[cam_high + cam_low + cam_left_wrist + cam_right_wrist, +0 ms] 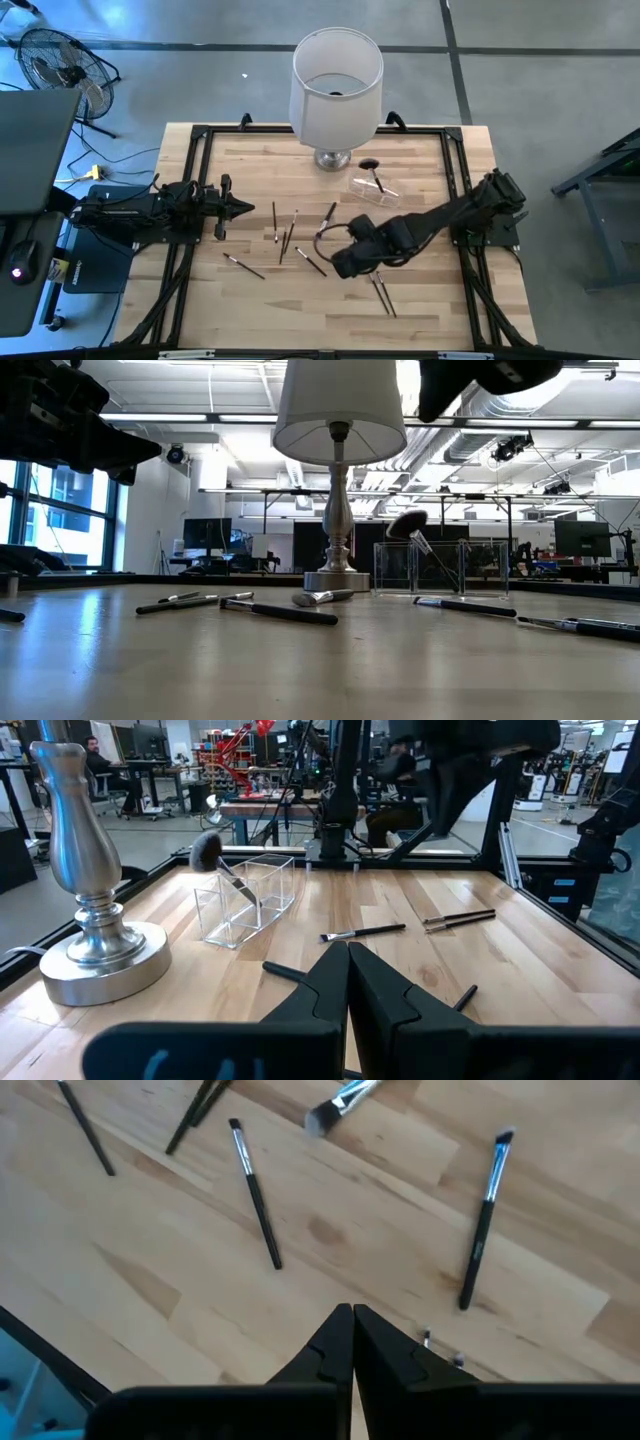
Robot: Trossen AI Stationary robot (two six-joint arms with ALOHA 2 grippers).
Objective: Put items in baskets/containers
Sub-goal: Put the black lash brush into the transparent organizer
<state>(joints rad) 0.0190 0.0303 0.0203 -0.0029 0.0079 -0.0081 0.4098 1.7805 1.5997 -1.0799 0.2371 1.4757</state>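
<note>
While the right tool (340, 266) is held above the middle of the desk (420, 300), its two dark fingers (352, 1342) are seen pressed tip to tip with nothing between them. Just beneath it in the right wrist view, thin brushes lie flat on the wood: one black-handled brush (255, 1192) pointing away, another with a pale tip (483, 1218) beside it, and a silver-ferruled brush (340, 1102) farther off. From above, a pair of brushes (383, 293) is found close to this tool on the near side, and another brush (310, 262) lies just to its left.

The left tool (240, 208) is parked at the left edge of the desk — its fingers (345, 990) likewise brought together and empty. Between the two tools a loose scatter of brushes (286, 236) is spread, with one more brush (243, 265) lying nearer the front.

The clear container (374, 190) stands toward the far right of the desk, just beside the silver base of a white-shaded lamp (336, 90). One large brush with a fluffy black head (372, 168) is leaned inside it — head up, sticking out over the rim, as is confirmed in the low view (410, 525).
</note>
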